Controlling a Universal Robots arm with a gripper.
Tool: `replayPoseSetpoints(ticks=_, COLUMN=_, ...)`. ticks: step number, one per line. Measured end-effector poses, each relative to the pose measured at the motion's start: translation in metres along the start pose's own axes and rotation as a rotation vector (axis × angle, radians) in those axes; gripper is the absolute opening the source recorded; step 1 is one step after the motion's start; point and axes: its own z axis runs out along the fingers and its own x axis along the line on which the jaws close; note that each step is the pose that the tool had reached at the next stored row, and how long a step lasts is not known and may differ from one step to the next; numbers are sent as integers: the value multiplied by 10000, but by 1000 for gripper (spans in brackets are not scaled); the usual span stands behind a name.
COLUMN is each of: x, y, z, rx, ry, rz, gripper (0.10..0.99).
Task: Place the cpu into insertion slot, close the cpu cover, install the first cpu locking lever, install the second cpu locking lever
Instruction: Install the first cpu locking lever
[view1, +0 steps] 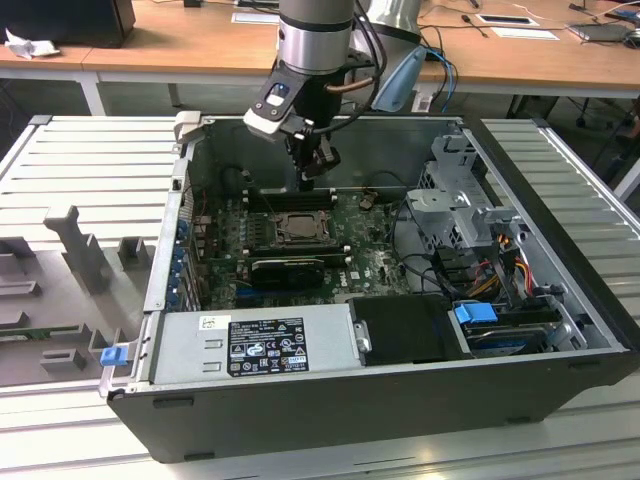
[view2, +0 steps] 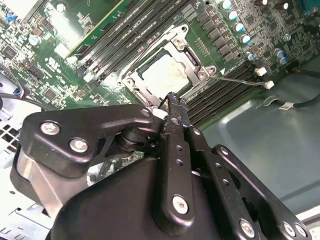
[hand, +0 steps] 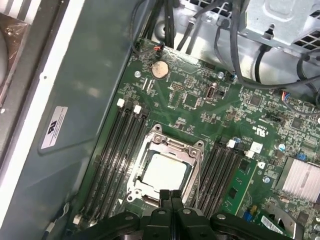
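First wrist view: cpu (hand: 166, 172) seated in insertion slot (hand: 141, 186), cpu cover (hand: 170, 145) down; jaws pressed together, empty.

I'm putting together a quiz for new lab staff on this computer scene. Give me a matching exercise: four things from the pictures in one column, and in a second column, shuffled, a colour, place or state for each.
Things
A. cpu
B. cpu cover
C. gripper
D. memory slots

Descriptions
1. long and black, on two sides of the cpu
2. silvery frame lying around the cpu
3. black, fingers together, near the cover's edge
4. pale square showing through the cover's window

Pairs: A-4, B-2, C-3, D-1
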Motion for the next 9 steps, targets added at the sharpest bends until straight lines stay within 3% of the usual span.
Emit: replayPoseSetpoints(ticks=9, x=0, y=0, z=1, rx=7, ry=-7, rz=-1134, gripper=106)
